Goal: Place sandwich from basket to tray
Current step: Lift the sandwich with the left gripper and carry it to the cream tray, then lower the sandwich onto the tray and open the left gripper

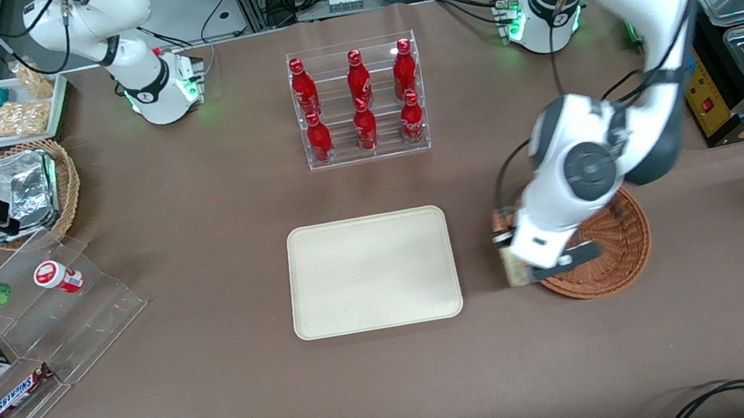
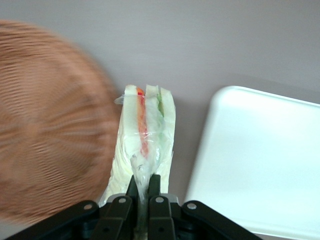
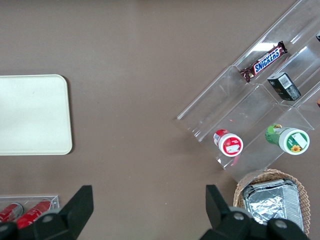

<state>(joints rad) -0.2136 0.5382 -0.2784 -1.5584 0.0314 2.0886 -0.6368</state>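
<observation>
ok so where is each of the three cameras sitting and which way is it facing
Front view: high above the table, looking down; both arms show, the working one over the basket.
Left wrist view: on the working arm, looking down past its hand, shut on the sandwich, above bare table between basket and tray.
Right wrist view: on the parked arm, looking down at an acrylic snack stand; its own fingers show.
Shared: the tray shows in all three.

Front view: high, looks steeply down over whole tabletop (image 1: 220, 379). Left wrist view: close, faces down past gripper (image 2: 142, 187) on sandwich (image 2: 145, 145). Right wrist view: straight down. All three share cream tray (image 1: 372, 272).
</observation>
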